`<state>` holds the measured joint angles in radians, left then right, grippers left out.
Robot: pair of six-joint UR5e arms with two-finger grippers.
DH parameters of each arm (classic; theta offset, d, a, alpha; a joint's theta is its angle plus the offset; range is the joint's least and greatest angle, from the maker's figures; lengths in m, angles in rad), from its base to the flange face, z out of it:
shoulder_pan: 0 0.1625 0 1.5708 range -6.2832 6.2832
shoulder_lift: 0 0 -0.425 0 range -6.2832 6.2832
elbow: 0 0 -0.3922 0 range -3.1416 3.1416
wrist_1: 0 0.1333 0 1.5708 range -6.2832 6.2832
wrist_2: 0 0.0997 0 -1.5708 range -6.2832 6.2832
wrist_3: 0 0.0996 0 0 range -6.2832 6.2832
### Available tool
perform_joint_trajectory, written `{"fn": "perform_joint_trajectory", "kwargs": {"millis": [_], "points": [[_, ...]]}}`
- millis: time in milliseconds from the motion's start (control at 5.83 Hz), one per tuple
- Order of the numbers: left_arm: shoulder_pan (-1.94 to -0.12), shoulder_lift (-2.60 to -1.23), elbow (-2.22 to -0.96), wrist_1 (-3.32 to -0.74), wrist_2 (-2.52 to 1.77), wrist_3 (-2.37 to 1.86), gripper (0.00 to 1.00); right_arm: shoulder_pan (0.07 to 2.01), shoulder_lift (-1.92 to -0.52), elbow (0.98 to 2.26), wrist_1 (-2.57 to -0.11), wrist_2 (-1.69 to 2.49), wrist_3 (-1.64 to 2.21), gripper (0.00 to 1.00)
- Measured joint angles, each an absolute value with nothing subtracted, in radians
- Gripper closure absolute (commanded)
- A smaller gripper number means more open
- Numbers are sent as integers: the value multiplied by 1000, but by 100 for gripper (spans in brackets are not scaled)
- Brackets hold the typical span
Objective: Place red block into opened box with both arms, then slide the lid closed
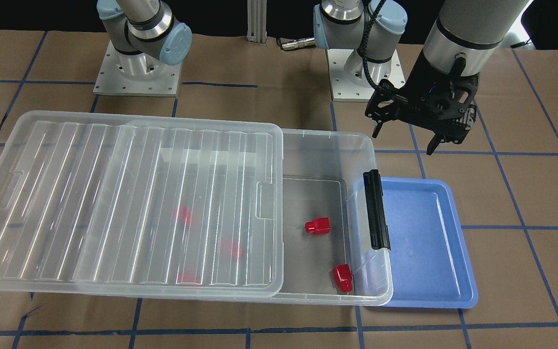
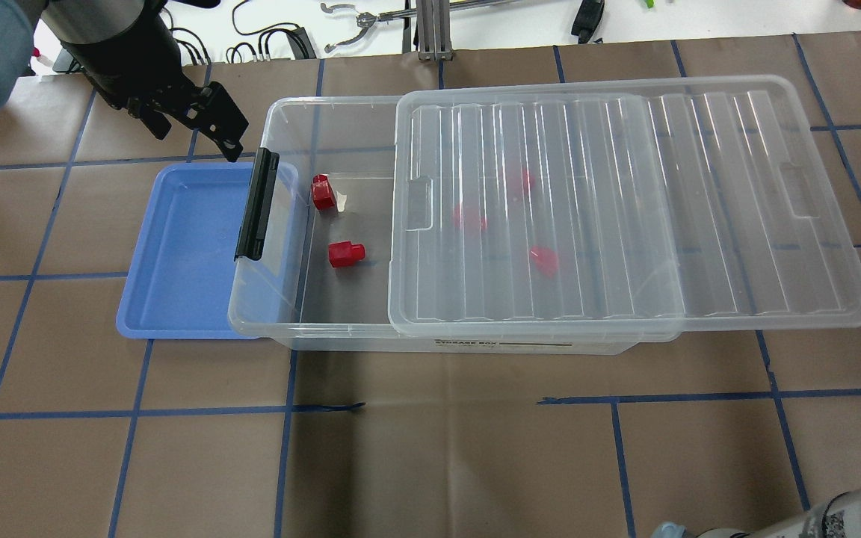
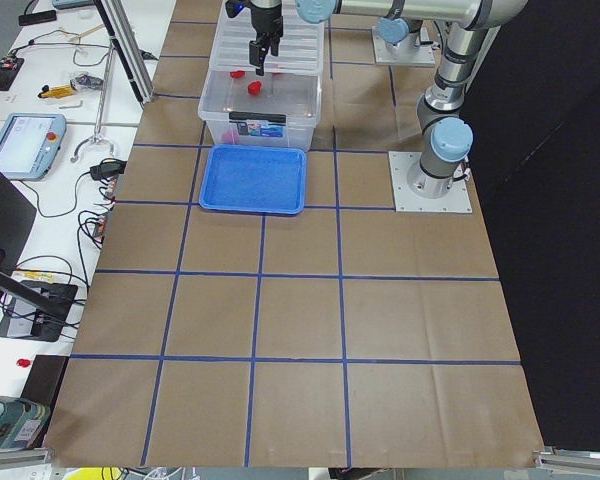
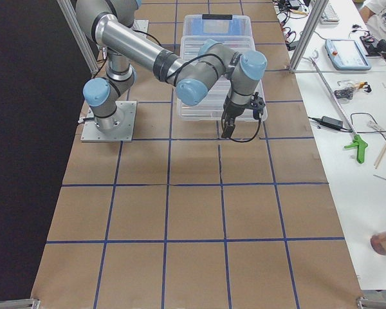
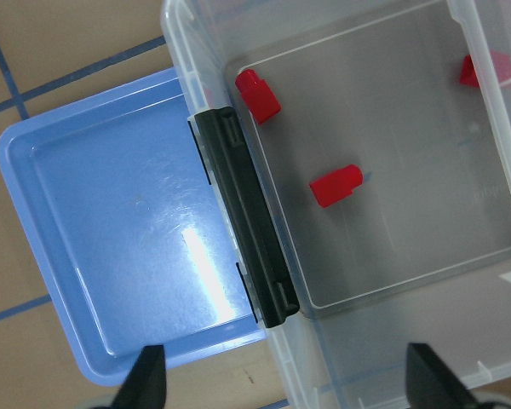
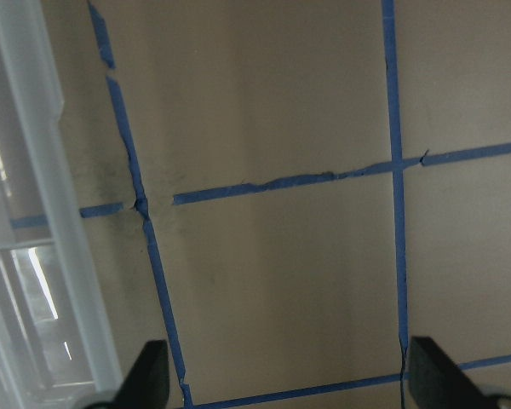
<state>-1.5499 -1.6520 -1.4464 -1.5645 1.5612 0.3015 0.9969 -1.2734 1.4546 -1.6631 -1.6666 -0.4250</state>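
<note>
Brown paper (image 2: 176, 478) gridded with blue tape (image 6: 390, 85) covers the table (image 2: 475, 478); a cluttered white bench (image 4: 347, 96) lines its far side. My left claw (image 1: 403, 141) and right claw (image 6: 289, 379) hang spread.

Front view steeply down from across the bench (image 1: 259, 315), overhead from the opposite side, sharing the box (image 1: 327, 155), two distant end views along the bench, left wrist close over box and tray (image 5: 111, 239), right wrist close over bench

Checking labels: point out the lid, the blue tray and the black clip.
lid (image 2: 628, 205), overhead view, ribbed middle.
blue tray (image 2: 191, 246), overhead view, bare floor.
black clip (image 2: 257, 205), overhead view, middle of the bar.
</note>
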Motion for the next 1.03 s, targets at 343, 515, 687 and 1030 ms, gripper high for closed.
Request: {"fn": "perform_joint_trajectory", "kwargs": {"millis": [343,515,687,1030], "points": [[-1554,-1661,-1446,-1550,1559,117,2,981,-1304,1586,-1800,-1671,-427,0],[-1558,-1664,-1449,-1548,1559,85,2,980,-1337,1636,-1818,-1670,-421,0],[-1559,-1666,-1450,-1548,1556,74,2,980,-1359,1671,-1823,-1665,-418,0],[-1560,-1667,-1451,-1548,1555,71,2,986,-1369,1694,-1824,-1654,-418,0]]}}
